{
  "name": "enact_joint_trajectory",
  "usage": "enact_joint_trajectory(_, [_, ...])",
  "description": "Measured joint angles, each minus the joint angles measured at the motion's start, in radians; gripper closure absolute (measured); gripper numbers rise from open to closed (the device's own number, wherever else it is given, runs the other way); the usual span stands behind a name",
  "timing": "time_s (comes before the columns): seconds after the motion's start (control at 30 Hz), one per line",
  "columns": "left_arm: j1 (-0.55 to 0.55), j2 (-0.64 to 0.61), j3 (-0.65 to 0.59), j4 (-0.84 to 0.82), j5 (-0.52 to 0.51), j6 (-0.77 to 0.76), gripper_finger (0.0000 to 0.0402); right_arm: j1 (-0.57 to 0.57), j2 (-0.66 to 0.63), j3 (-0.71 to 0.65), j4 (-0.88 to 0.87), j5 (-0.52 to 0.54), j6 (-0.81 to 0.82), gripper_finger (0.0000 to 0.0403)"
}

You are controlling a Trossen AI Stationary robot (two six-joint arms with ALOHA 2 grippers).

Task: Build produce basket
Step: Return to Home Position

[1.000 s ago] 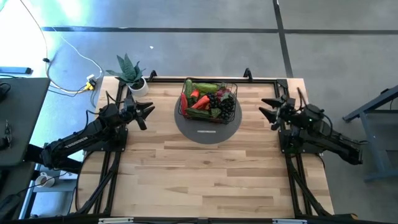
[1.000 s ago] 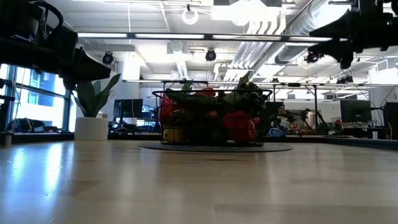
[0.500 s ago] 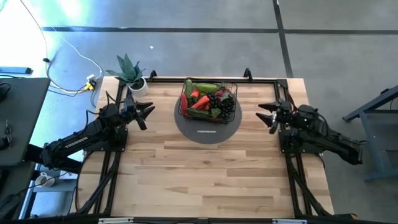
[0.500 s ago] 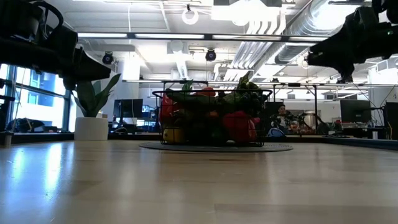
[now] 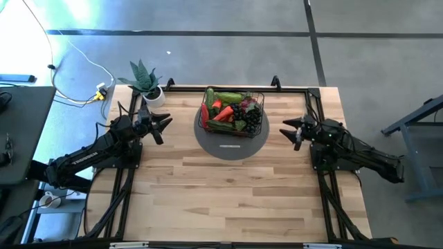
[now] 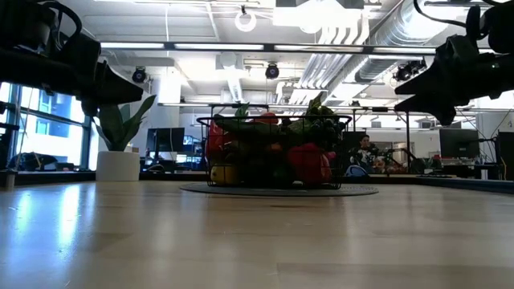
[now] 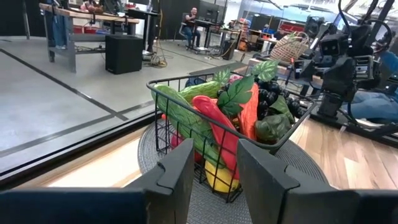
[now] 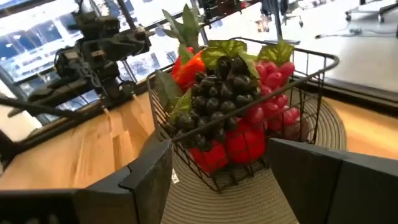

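Observation:
The black wire basket [image 5: 232, 111] stands on a grey round mat [image 5: 232, 144] at the table's far middle. It is heaped with produce [image 8: 224, 93]: green cucumbers, red and orange peppers, dark and pink grapes, leaves. My left gripper [image 5: 163, 128] hovers left of the basket, level, pointing at it, open and empty. Its fingers [image 7: 177, 177] frame the basket [image 7: 217, 124] in the left wrist view. My right gripper [image 5: 289, 131] hovers right of the basket, open and empty, clear of the mat; the low view shows it high above the table [image 6: 405, 87].
A potted green plant [image 5: 147, 84] stands at the far left corner, just behind my left gripper. Black frame rails run along the table's far edge [image 5: 291, 88] and both sides. Bare wood [image 5: 228, 200] fills the near half of the table.
My right gripper has come down and moved a little toward the basket, tipping slightly downward. Its fingers stay open and empty. The basket and produce have not moved.

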State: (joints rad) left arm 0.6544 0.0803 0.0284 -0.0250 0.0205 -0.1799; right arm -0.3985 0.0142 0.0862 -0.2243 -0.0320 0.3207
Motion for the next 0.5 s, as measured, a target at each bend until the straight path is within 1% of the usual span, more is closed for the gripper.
enact_joint_trajectory(0.2, [0.0,0.0,0.0,0.0,-0.002,0.0,0.0292,0.0,0.002,0.0,-0.001,0.002,0.09,0.016])
enact_joint_trajectory(0.5, [0.0,0.0,0.0,0.0,-0.002,0.0,0.0292,0.0,0.002,0.001,-0.002,0.002,0.099,0.016])
